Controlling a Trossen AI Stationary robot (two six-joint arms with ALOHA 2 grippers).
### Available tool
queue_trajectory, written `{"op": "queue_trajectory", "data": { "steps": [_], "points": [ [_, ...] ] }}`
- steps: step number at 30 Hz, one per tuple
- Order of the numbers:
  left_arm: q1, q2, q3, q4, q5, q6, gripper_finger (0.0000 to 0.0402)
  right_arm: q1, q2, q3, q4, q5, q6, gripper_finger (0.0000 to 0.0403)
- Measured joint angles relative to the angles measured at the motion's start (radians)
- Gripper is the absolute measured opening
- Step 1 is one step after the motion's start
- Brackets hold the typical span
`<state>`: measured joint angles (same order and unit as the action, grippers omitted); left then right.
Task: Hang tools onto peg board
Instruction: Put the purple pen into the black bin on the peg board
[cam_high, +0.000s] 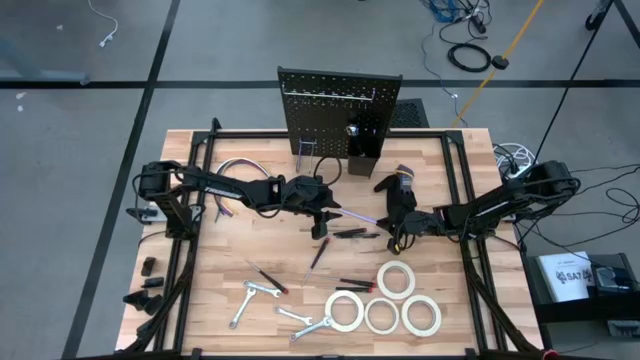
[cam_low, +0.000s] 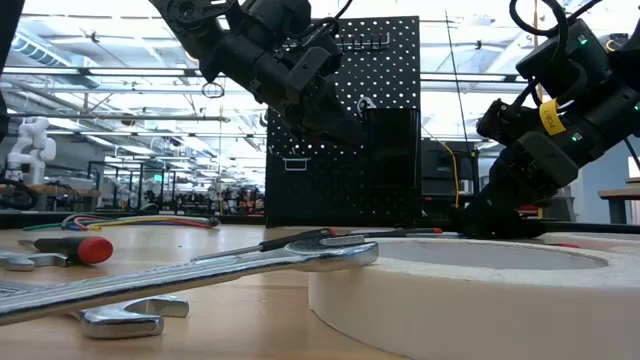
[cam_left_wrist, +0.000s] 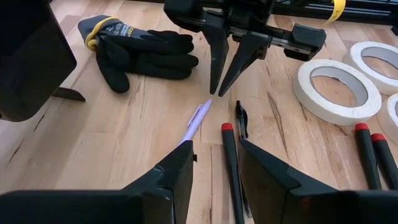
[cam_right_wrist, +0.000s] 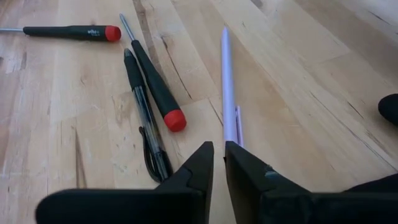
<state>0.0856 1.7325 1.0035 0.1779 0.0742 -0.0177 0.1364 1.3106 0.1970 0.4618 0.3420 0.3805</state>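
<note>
The right hand (cam_right_wrist: 217, 163) sits nearly closed, empty, over a lilac pen (cam_right_wrist: 227, 87) on the surface (cam_high: 220, 260); the left hand (cam_left_wrist: 214, 165) hovers open opposite. Tools like the screwdriver (cam_right_wrist: 152, 78) lie unhung, the peg board (cam_high: 338, 105) behind. They might grab the pen or collide.

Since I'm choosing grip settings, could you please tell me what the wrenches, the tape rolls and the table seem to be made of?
Wrenches: likely polished steel, silvery and reflective in the low view. Tape rolls: probably matte paper masking tape, off-white and dull. Table: wood, seemingly butcher-block, with visible grain and joined strips.
</note>
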Motion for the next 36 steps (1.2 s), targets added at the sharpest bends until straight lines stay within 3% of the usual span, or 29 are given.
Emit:
{"op": "queue_trajectory", "data": {
  "steps": [25, 36],
  "points": [
    [0.007, 0.000, 0.000, -0.004, 0.003, 0.008, 0.0129, 0.000, 0.000, 0.000, 0.007, 0.000, -0.003, 0.0038],
    [0.051, 0.070, 0.000, 0.089, 0.132, 0.006, 0.0129, 0.000, 0.000, 0.000, 0.007, 0.000, -0.003, 0.0038]
  ]
}}
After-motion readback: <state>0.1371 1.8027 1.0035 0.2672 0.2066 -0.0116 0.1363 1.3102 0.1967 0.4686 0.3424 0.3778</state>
